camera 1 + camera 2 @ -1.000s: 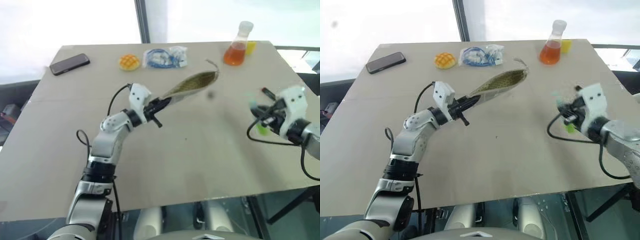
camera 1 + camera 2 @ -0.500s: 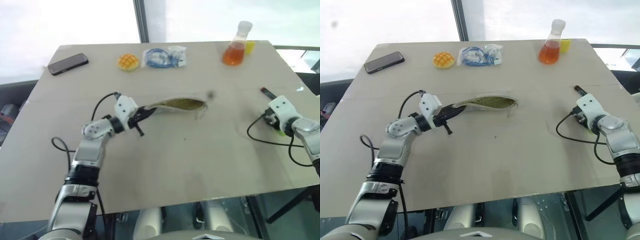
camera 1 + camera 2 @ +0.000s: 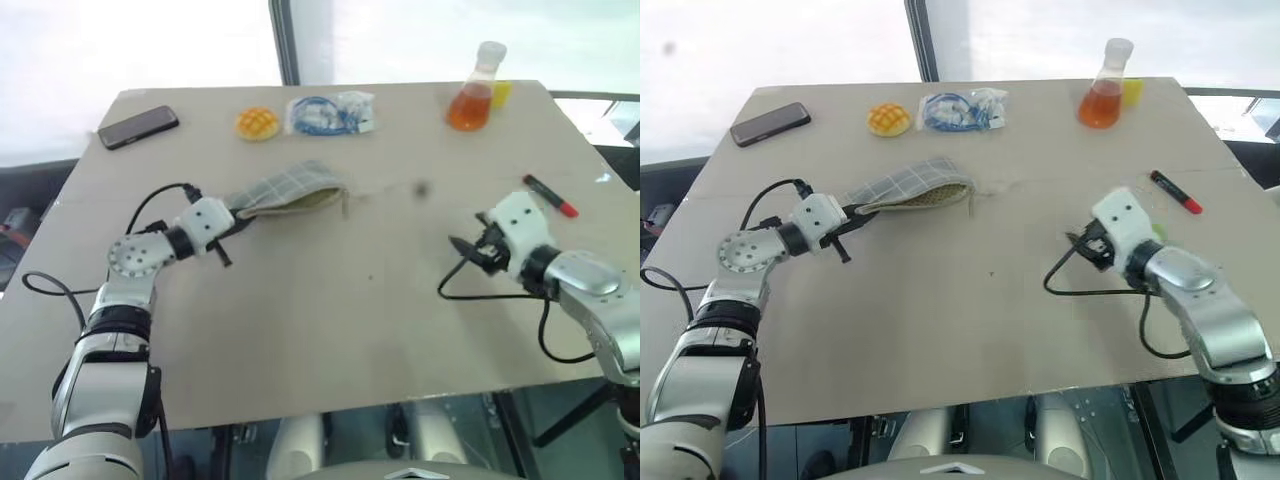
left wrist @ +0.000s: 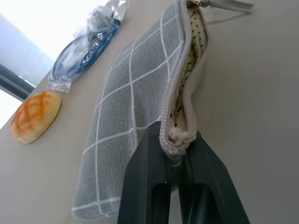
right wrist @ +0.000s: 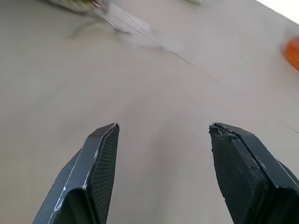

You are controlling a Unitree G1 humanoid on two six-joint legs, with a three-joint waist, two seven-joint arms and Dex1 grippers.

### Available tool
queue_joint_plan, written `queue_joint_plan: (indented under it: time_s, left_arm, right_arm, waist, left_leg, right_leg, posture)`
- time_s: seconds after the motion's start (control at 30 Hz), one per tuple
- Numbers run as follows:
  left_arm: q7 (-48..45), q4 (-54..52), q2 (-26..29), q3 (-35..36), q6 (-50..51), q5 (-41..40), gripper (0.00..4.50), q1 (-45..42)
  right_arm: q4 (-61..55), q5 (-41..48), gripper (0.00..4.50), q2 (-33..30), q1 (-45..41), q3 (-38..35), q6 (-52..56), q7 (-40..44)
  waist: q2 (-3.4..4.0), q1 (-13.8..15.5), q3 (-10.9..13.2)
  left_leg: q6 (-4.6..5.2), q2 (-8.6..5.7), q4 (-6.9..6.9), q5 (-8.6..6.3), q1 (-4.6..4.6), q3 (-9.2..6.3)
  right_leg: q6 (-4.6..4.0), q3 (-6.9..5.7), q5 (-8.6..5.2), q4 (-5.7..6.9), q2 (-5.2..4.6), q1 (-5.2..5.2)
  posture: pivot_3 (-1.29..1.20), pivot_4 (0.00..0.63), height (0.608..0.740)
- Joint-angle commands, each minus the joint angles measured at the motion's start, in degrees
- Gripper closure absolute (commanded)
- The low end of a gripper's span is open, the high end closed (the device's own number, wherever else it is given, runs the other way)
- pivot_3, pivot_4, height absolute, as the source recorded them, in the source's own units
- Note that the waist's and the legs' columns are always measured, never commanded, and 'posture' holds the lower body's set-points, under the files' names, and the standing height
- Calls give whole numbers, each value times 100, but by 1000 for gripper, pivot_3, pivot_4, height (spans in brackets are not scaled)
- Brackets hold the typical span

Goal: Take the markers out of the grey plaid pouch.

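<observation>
The grey plaid pouch lies left of the table's middle, its zipper mouth open and showing a patterned lining. My left gripper is shut on the pouch's near end, at the end of the zipper. A black marker with a red end lies on the table at the right, apart from both grippers. My right gripper hovers over bare table left of that marker, its fingers open with nothing between them, pointing toward the pouch.
Along the far edge are a black phone, a yellow bun-shaped thing, a clear bag with blue cable and a flask of orange liquid. A black cable loops under the right wrist.
The left gripper swung the pouch leftward and down from mid-air to the table. The right gripper opened and moved left, leaving a green marker on the table.
</observation>
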Motion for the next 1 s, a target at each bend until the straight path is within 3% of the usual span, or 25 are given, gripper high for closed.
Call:
queue_joint_plan:
  time_s: [0.03, 0.23, 0.4, 0.5, 0.53, 0.57, 0.67, 0.7, 0.73, 0.83, 0.87, 1.0]
  left_arm:
    - [-238, 261, 156, 199, -368, -179, 4500, -156]
    - [-1893, -259, 0, 350, -485, -1174, 4500, 479]
    - [-1860, -369, -139, 402, -407, -1234, 4500, 671]
    - [-1651, -430, -183, 404, -203, -1179, 3310, 569]
    - [-1596, -480, -186, 413, -165, -1177, 3170, 571]
    - [-1561, -585, -198, 435, -92, -1223, 2619, 600]
    - [-1584, -1900, -160, 579, 1009, -1807, 1080, 1240]
    - [-1533, -2378, -131, 632, 1379, -1975, 935, 1495]
    - [-1457, -3013, -56, 677, 1932, -2193, 411, 1874]
    - [-910, -5210, 166, 1131, 3759, -3217, 343, 3444]
    - [-782, -5701, 219, 1312, 4055, -3381, 343, 3882]
    - [-559, -6788, 344, 2014, 4734, -3685, 343, 5194]
  right_arm:
    - [-417, -31, 1375, 359, 94, 394, 176, -233]
    - [-460, -168, 1375, 585, 256, 810, 115, -241]
    - [-399, -253, 1375, 567, 224, 846, 56, -157]
    - [-429, -265, 1346, 549, 242, 828, -5, -71]
    - [-432, -278, 1346, 537, 249, 832, -35, -49]
    - [-443, -292, 1346, 518, 271, 829, -87, -15]
    - [-611, -243, 1346, 408, 526, 625, -265, 117]
    - [-661, -233, 1346, 351, 621, 554, -327, 162]
    - [-686, -290, 1346, 223, 765, 481, -564, 271]
    - [-765, -582, 582, -163, 1616, 109, -1250, 365]
    - [-813, -591, 81, -189, 1905, -65, -1373, 350]
    - [-893, -579, 29, -302, 2924, -718, -1886, 555]
  waist:
    - [0, -5, 0]
    - [1, -13, 0]
    - [1, 4, 0]
    - [1, 2, -1]
    - [0, 0, -1]
    - [0, -4, -1]
    - [-1, -8, -1]
    - [0, -16, -2]
    - [1, -37, -2]
    - [0, -138, -2]
    - [0, -145, -2]
    - [2, -130, 1]
  left_leg:
    - [0, 0, 0, 0, -1, 0]
    - [0, 0, 1, 0, -2, 3]
    - [1, 0, 3, 0, -2, -2]
    - [1, 0, 7, 1, -2, -11]
    - [1, 0, 8, 1, -2, -10]
    - [1, 0, 9, 1, -2, -10]
    - [0, 0, 8, 0, -2, -8]
    - [0, 0, 7, 0, -2, -7]
    - [0, 0, 3, 0, -2, -12]
    - [6, 1, -2, -8, 1, -17]
    - [6, 4, -4, -14, 3, -14]
    - [8, 3, -6, -18, 13, -13]
  right_leg:
    - [-2, -1, -1, 0, 0, 0]
    - [-18, 1, -3, 1, -6, -3]
    - [-20, -6, -7, 4, -4, -3]
    - [-17, -15, -9, 8, -4, 2]
    - [-16, -14, -9, 7, -4, 2]
    - [-15, -14, -9, 7, -4, 3]
    - [-3, -12, 0, 6, -4, 3]
    - [-2, -11, 1, 5, -4, 3]
    - [-4, -5, 4, 4, -5, 2]
    - [-6, 23, 7, 1, -6, -4]
    - [3, 30, 1, 2, -14, -6]
    - [11, 29, -27, 2, -15, -2]
  posture:
    - [0, 150, 740]
    - [0, 150, 740]
    - [0, 150, 740]
    - [0, 150, 740]
    - [0, 150, 740]
    - [0, 150, 740]
    - [0, 150, 740]
    - [0, 150, 740]
    - [0, 150, 740]
    - [0, 150, 740]
    - [0, 150, 740]
    - [0, 150, 740]
